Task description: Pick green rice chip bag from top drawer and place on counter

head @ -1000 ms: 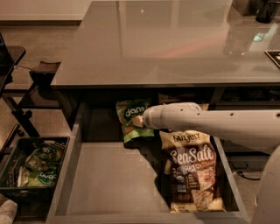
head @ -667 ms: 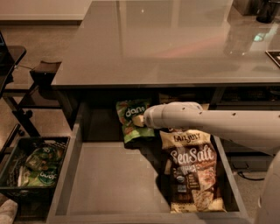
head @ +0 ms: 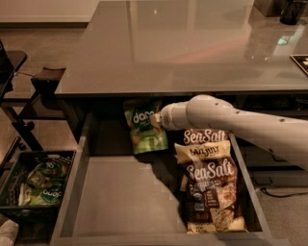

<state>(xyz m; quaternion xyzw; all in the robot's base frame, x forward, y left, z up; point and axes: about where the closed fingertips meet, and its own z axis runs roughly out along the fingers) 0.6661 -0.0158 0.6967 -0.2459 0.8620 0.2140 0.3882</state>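
Observation:
The green rice chip bag [head: 143, 127] stands tilted at the back of the open top drawer [head: 120, 202], just under the counter's front edge. My gripper [head: 157, 119] is at the end of the white arm that reaches in from the right. It sits at the bag's upper right edge, and its tip is hidden against the bag. The counter [head: 183, 48] is a wide glossy grey top above the drawer.
Two brown-and-cream Sea Salt bags [head: 210, 187] lie in the drawer's right half. A black wire basket [head: 36, 185] holding green bags sits on the floor at left. Dark stands [head: 45, 79] are at far left, and dark objects [head: 291, 9] stand on the counter's far right.
The end of the arm has risen slightly at the green bag, and the bag's top stands a little higher than before.

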